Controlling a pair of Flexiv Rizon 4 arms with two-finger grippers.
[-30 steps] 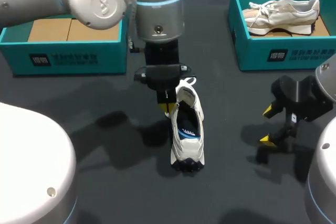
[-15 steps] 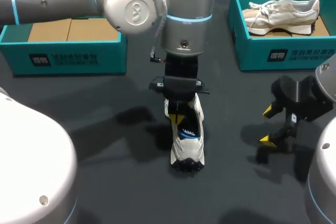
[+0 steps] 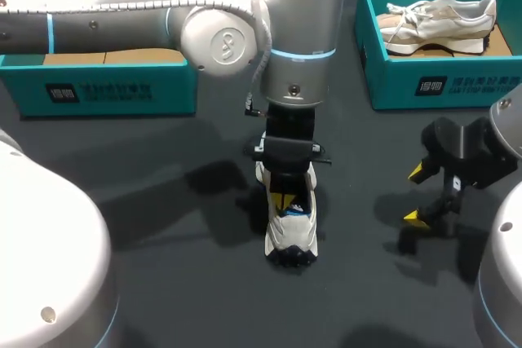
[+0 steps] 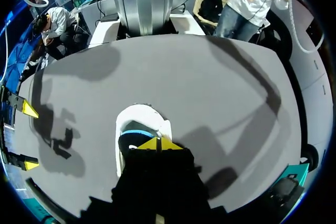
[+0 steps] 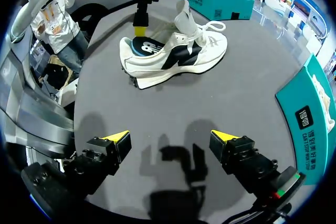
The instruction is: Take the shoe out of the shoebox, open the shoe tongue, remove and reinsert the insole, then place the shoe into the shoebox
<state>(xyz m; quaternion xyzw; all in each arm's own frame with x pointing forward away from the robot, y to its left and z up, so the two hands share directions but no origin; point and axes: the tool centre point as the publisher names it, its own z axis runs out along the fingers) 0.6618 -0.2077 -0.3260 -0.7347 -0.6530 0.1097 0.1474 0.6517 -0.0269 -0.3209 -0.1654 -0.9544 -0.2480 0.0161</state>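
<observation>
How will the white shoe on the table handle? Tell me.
Probably slides rather than tips: the white shoe rests flat on its wide sole. Its upper looks soft, so the raised tongue would likely flop if gripped. Likely light for its size.

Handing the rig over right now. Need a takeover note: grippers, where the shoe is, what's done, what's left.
Left gripper: shut, tips down in the opening of the shoe; cannot tell if they pinch the insole.
Right gripper: open, empty, above the table beside the shoe.
Shoe: upright on the table, tongue raised, insole inside.
Done: shoe out of the left shoebox.
Left: insole out and back in, shoe into the box.
</observation>
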